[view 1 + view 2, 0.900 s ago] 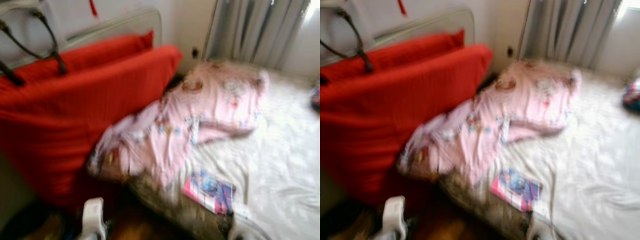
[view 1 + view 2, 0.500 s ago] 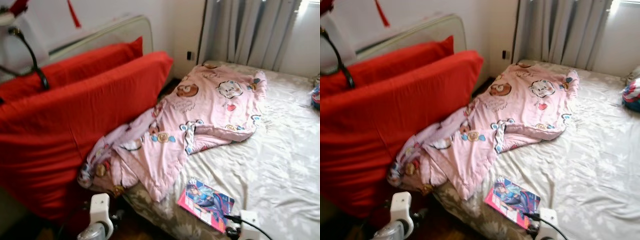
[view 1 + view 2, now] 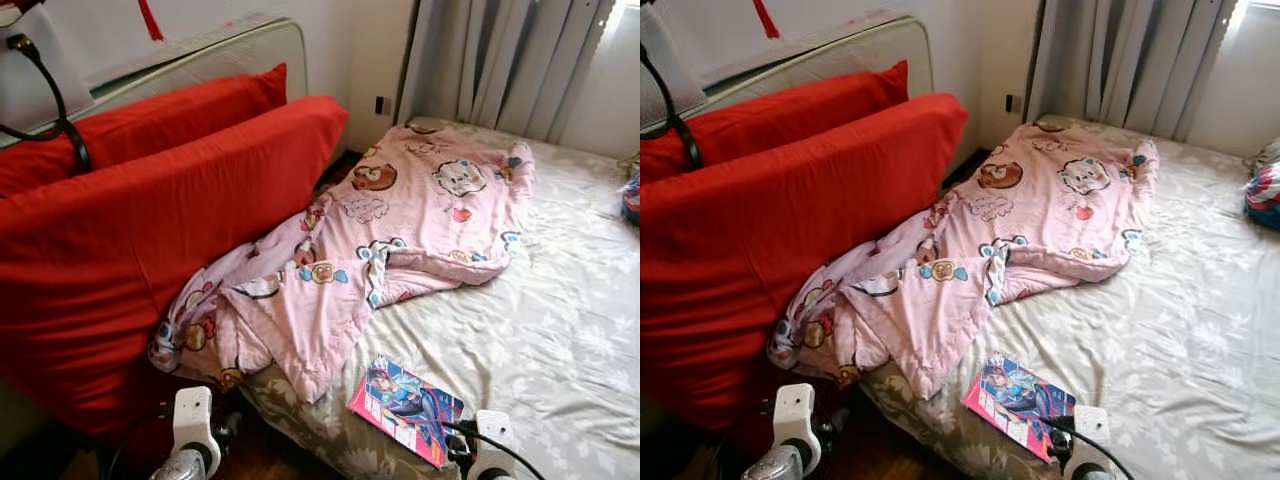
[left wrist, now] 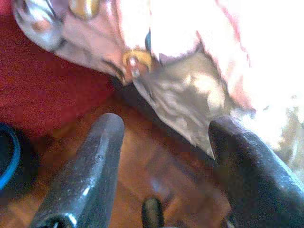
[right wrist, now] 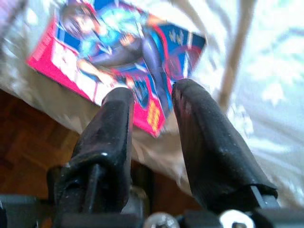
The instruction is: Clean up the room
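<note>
bed (image 3: 560, 330): pale floral sheet, near edge low in the head views, open sheet on the right
blanket (image 3: 380, 240): pink, crumpled, spilling off the bed's left edge against red cushions (image 3: 150, 230)
book (image 3: 405, 408): flat at bed's near edge
floor (image 4: 142, 161): wooden strip below bed edge
left claw (image 4: 164, 166): wide, empty, over floor
right claw (image 5: 152, 107): narrow gap, empty, just short of book

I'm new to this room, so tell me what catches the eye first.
Two big red cushions lean along the bed's left side. A crumpled pink cartoon-print blanket sprawls from them across the pale floral sheet. A bright magazine lies at the bed's near edge, with the right gripper just short of it.
</note>
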Controlling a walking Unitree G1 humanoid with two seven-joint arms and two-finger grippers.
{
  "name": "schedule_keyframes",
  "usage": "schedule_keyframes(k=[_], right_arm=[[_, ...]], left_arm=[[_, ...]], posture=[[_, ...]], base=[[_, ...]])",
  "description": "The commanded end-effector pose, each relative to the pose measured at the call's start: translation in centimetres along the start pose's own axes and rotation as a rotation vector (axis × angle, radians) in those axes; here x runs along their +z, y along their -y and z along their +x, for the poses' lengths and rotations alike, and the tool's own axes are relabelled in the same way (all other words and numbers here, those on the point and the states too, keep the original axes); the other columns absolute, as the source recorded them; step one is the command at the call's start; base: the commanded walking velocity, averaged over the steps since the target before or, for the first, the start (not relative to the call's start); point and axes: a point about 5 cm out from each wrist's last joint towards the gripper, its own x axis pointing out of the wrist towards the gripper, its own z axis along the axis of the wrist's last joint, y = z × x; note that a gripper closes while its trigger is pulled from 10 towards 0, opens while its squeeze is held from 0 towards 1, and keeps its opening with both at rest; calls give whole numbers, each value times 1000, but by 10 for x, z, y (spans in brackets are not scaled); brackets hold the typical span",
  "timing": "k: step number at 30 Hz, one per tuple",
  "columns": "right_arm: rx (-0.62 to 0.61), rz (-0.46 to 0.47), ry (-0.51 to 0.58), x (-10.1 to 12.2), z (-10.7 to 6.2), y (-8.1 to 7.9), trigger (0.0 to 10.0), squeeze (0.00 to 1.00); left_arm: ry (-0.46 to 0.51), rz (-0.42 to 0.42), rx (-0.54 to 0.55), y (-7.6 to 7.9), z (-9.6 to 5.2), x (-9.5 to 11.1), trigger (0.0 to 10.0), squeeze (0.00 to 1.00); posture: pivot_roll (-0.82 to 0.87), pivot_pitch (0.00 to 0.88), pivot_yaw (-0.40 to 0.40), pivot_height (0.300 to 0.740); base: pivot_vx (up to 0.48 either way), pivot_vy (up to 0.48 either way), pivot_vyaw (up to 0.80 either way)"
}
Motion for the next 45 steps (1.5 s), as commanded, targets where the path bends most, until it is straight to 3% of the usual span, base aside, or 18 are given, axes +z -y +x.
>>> schedule_keyframes(k=[1, 3, 5, 6, 8, 9, 10, 12, 14, 15, 20, 29, 34, 39, 45], right_arm=[[5, 4, 15, -2, -1, -1, 10000, 0], [2, 17, 31, -3, -3, 0, 10000, 0], [42, -15, 185, 53, 14, -12, 10000, 0], [42, -15, 185, 53, 14, -12, 10000, 0], [79, -48, 340, 106, 22, -26, 10000, 0], [85, -54, 378, 116, 22, -28, 10000, 0], [91, -60, 418, 122, 21, -30, 10000, 0], [94, -63, 437, 124, 21, -31, 10000, 0], [106, -79, 479, 127, 18, -32, 10000, 0], [114, -82, 497, 128, 17, -32, 10000, 0], [178, -110, 548, 119, 10, -37, 10000, 0], [196, -119, 611, 111, 0, -47, 10000, 0], [215, -149, 662, 119, -5, -50, 10000, 0], [163, -87, 729, 136, -10, -47, 10000, 0], [75, -33, 737, 134, -14, -36, 10000, 0]], left_arm=[[27, -12, 12, -2, -2, 0, 10000, 0], [48, -9, 13, -2, -3, 0, 10000, 0], [72, -14, 19, -2, -5, -1, 10000, 0], [72, -14, 19, -2, -5, -1, 10000, 0], [93, -21, 22, -2, -8, -4, 10000, 0], [100, -29, 25, -2, -9, -5, 10000, 0], [151, -8, 29, -1, -5, 7, 10000, 0], [188, 8, 32, 0, -2, 17, 10000, 0], [355, 34, 17, 5, 3, 54, 10000, 0], [401, 40, 9, 7, 2, 60, 10000, 0], [531, 66, -6, 9, -12, 66, 10000, 0], [618, 93, -41, 7, -26, 80, 10000, 0], [664, 124, -49, 5, -34, 94, 10000, 0], [676, 107, -60, 6, -33, 107, 10000, 0], [675, 87, -55, 9, -37, 111, 10000, 0]], posture=[[-120, 25, 37, 740], [-121, 36, 29, 740], [-115, 46, 18, 740], [-115, 46, 18, 740], [-107, 62, -2, 740], [-107, 65, -4, 740], [-109, 67, -10, 740], [-109, 67, -10, 740], [-107, 72, -18, 740], [-96, 82, -30, 740], [-48, 113, -52, 740], [-40, 117, -38, 740], [-32, 113, -50, 740], [-38, 105, -41, 740], [-55, 84, -27, 740]], base=[[0, 0, 0], [0, 0, 0], [0, 0, 0], [0, 0, 0], [0, 0, 0], [0, 0, 0], [0, 0, 0], [0, 0, 0], [0, 0, 0], [0, 0, 0], [0, 0, 0], [0, 0, 0], [0, 0, 0], [0, 0, 0], [0, 0, 0]])
